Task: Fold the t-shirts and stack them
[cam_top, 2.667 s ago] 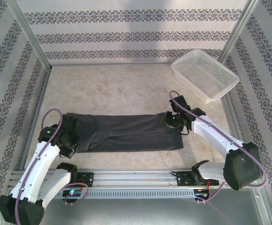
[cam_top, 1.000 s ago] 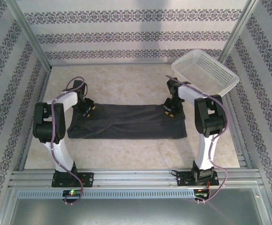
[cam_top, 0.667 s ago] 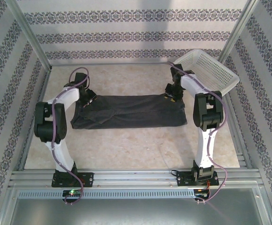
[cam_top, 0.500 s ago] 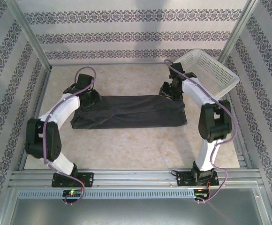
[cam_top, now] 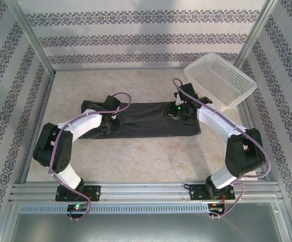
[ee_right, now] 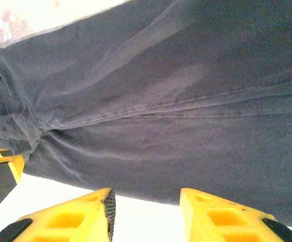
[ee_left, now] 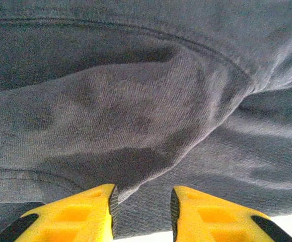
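Shirt point(cam_top: 141, 120): lying band-folded across the table point(cam_top: 136, 161); cross-folds and stacking judged pending.
Left gripper point(ee_left: 143, 194): hovering spread, empty.
Right gripper point(ee_right: 146, 196): hovering spread, empty.

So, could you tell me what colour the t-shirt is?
The t-shirt is plain dark grey, clearest in the left wrist view.

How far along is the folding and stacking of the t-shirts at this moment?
Done: the t-shirt lies folded lengthwise into a long band on the table. In hand: the left gripper and right gripper hover open over the band, holding nothing. Left: fold the band across into a compact packet, then stack it.
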